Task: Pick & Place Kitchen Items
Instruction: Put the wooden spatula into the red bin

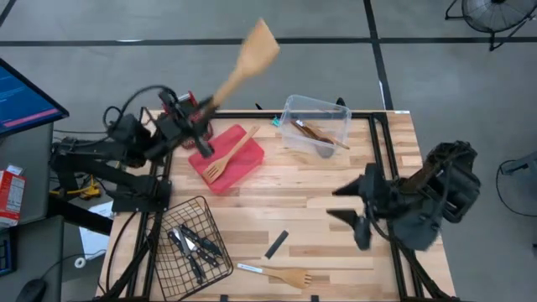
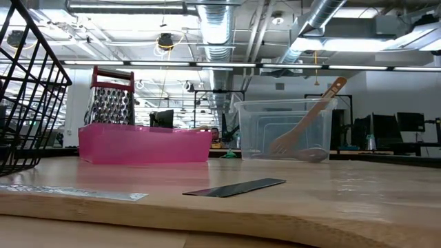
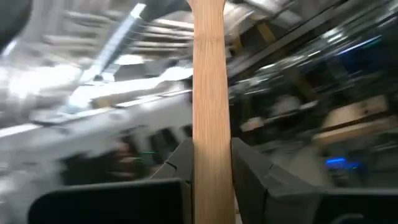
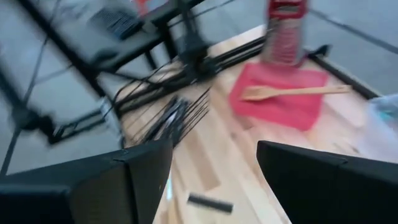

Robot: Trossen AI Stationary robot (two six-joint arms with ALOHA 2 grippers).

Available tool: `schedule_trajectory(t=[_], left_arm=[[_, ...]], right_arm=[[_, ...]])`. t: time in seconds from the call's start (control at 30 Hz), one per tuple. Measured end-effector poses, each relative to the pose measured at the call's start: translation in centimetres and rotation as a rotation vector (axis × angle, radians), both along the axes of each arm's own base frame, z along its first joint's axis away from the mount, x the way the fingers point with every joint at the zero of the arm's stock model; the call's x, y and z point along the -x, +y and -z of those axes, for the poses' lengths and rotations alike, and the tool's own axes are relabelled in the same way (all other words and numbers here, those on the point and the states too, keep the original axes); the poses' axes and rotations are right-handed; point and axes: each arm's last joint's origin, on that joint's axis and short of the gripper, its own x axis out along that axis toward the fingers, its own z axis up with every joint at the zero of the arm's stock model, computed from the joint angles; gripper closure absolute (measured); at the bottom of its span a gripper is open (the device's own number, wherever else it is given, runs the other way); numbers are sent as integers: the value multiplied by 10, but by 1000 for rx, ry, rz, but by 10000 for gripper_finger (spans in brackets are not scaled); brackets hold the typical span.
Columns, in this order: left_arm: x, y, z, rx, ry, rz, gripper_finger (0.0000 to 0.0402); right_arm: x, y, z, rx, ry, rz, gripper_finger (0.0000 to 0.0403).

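My left gripper (image 1: 204, 109) is raised over the table's far left, beside the red-topped grater (image 2: 110, 96), and is shut on a light wooden spatula (image 1: 247, 59) whose broad blade (image 1: 260, 44) sticks up past the far edge. A wooden slotted turner (image 1: 226, 159) lies in the red tray (image 1: 239, 172). Several black-handled knives (image 1: 193, 245) lie in the black wire basket (image 1: 201, 210). A wooden fork-spatula (image 1: 285, 275) lies flat near the front edge. My right gripper (image 1: 340, 204) is open and empty over the right half of the table. My left gripper pinches the spatula's handle (image 3: 209, 134) between its two fingers (image 3: 180, 163), toward the end away from the blade. The fingers point upward and the handle runs along them. The spatula is lifted clear, slanting up with its blade on top.
A clear plastic box (image 1: 317, 124) at the far middle holds wooden utensils (image 2: 310, 120). A flat black strip (image 1: 277, 244) lies on the wood between the basket and my right gripper. Bare wood lies in the table's middle. A monitor (image 1: 25, 96) stands off the left edge.
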Motion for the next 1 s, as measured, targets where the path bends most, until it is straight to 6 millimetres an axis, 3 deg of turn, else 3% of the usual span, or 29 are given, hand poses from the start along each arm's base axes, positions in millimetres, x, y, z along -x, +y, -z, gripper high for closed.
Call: schedule_trajectory(t=[0.3, 0.6, 0.73, 0.87, 1.0], left_arm=[[14, 36, -12, -294, 59, -279, 355], [20, 32, -23, -654, 55, -315, 353], [20, 30, -24, -702, 42, -287, 353], [20, 30, -24, -703, 34, -288, 353], [23, 25, -26, -648, -12, -242, 353]], right_arm=[[-31, -34, 0, -57, -51, 221, 154], [-75, -45, 19, -34, -31, 334, 154], [-93, -44, 28, -50, -12, 331, 154], [-95, -47, 25, -73, 5, 270, 154], [-83, -53, 10, -25, -26, 211, 154]])
